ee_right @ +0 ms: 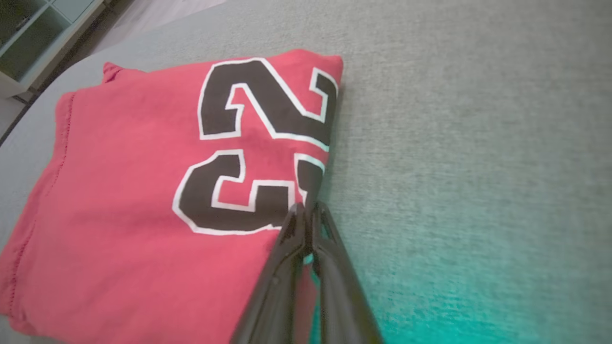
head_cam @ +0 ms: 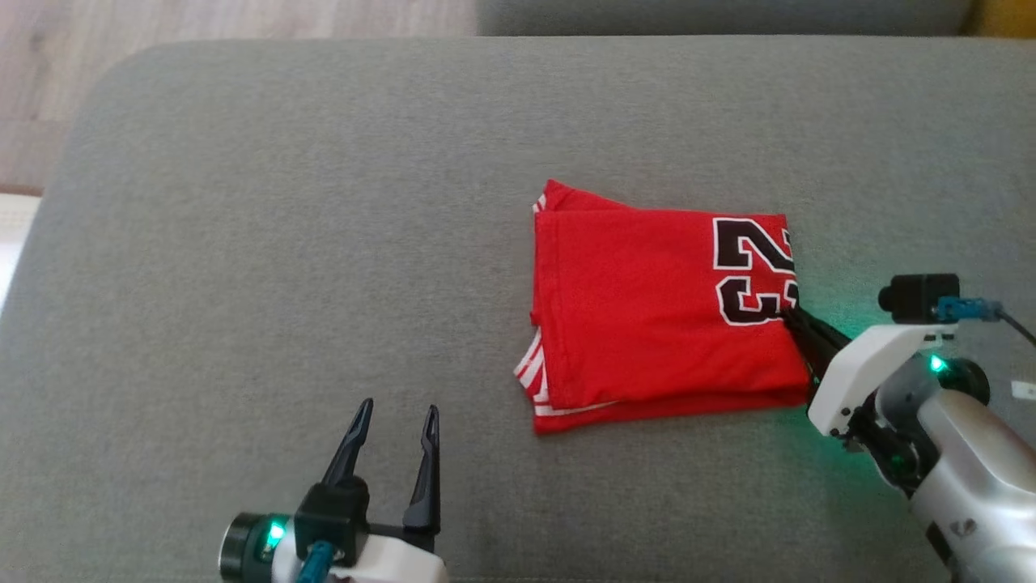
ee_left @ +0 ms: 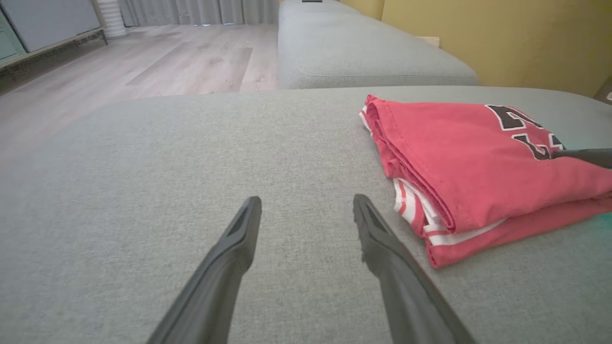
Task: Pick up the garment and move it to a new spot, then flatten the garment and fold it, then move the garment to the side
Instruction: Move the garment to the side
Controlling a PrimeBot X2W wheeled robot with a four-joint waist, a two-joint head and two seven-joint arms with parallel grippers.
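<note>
The red garment (head_cam: 647,316) lies folded into a neat rectangle on the grey sofa cushion (head_cam: 324,202), its black number 23 toward the right edge and white-striped trim peeking out at the lower left. My right gripper (head_cam: 795,317) pinches the garment's right edge beside the number; in the right wrist view its fingers (ee_right: 306,212) meet on the red cloth (ee_right: 119,191). My left gripper (head_cam: 396,413) stands open on bare cushion to the garment's lower left, and in the left wrist view the gripper (ee_left: 306,205) has nothing between its fingers, with the folded garment (ee_left: 468,157) to the right.
The cushion's rounded far-left corner drops to a pale wooden floor (head_cam: 202,24). A second grey cushion (ee_left: 358,52) runs behind, along a yellow wall (ee_left: 502,33). A low shelf unit (ee_right: 28,43) stands off the cushion's far side.
</note>
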